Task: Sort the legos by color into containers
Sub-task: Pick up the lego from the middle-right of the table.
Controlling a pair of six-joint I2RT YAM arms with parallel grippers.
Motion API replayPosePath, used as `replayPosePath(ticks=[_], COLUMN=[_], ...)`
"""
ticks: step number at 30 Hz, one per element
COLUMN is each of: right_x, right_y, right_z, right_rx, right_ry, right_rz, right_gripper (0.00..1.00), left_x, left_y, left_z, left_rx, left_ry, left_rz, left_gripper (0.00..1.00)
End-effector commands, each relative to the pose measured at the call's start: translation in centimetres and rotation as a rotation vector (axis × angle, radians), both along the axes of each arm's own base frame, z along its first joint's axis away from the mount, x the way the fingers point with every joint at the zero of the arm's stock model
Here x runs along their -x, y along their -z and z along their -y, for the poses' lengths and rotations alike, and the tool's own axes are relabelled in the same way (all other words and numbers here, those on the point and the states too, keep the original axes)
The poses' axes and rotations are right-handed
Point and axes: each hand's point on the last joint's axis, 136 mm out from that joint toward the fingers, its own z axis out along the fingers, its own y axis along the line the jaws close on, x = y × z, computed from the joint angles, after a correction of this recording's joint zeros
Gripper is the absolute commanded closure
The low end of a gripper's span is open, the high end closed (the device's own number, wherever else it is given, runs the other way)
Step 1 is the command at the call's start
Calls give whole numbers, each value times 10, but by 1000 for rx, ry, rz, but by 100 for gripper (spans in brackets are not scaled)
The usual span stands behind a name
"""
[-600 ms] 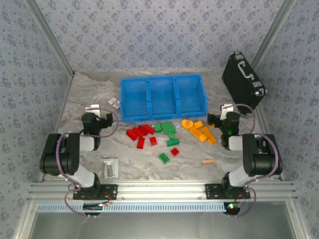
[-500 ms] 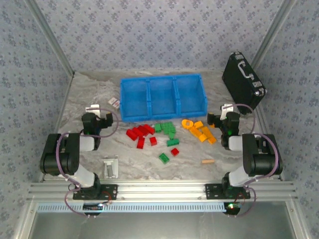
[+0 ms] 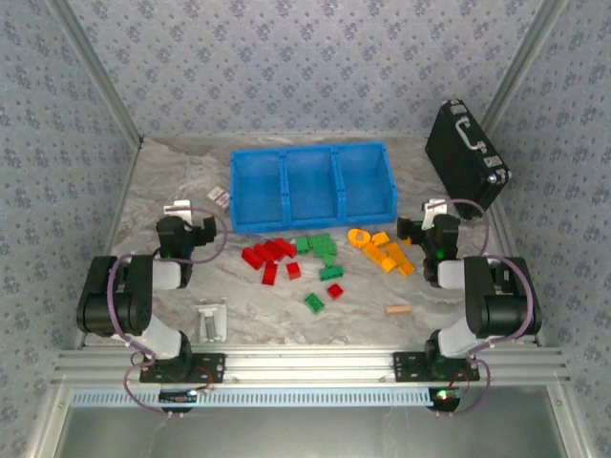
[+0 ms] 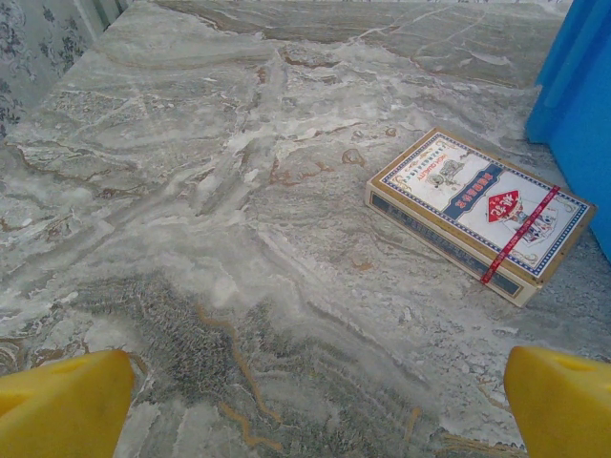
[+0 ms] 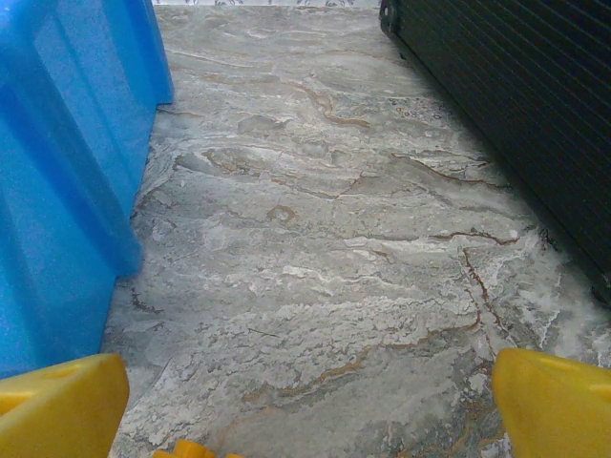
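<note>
The legos lie loose on the marble table in front of the containers [image 3: 310,186], three joined blue bins. Red legos [image 3: 268,254] are on the left, green legos [image 3: 320,246] in the middle and orange legos [image 3: 386,253] on the right, with an orange ring [image 3: 359,237]. A stray green brick [image 3: 313,302] and a red one [image 3: 335,290] lie nearer. My left gripper [image 3: 181,216] [image 4: 315,410] is open over bare table, left of the red legos. My right gripper [image 3: 435,216] [image 5: 310,410] is open beside the bins' right end [image 5: 67,143], an orange brick [image 5: 191,449] at its near edge.
A black hard case [image 3: 466,157] [image 5: 516,105] leans at the far right. A small white card box [image 3: 220,196] [image 4: 482,212] lies left of the bins [image 4: 582,86]. A tan stick [image 3: 398,309] and a grey metal bracket [image 3: 211,320] lie near the front.
</note>
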Motion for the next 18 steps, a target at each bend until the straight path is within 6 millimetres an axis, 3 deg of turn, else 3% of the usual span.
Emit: replayPosePath(ticks=[1,18], right_x=[-2,-3], right_y=[-3,-4], right_z=[2,2], right_rx=[-4,-4], right_ry=[6,6], right_rz=[15,16], right_gripper=[1,1], left_x=[-6,-7], left_y=[-10,-10], left_z=[1,0], left_rx=[-6,7], left_ry=[13,19], left_rz=[27,25], left_gripper=[0,0])
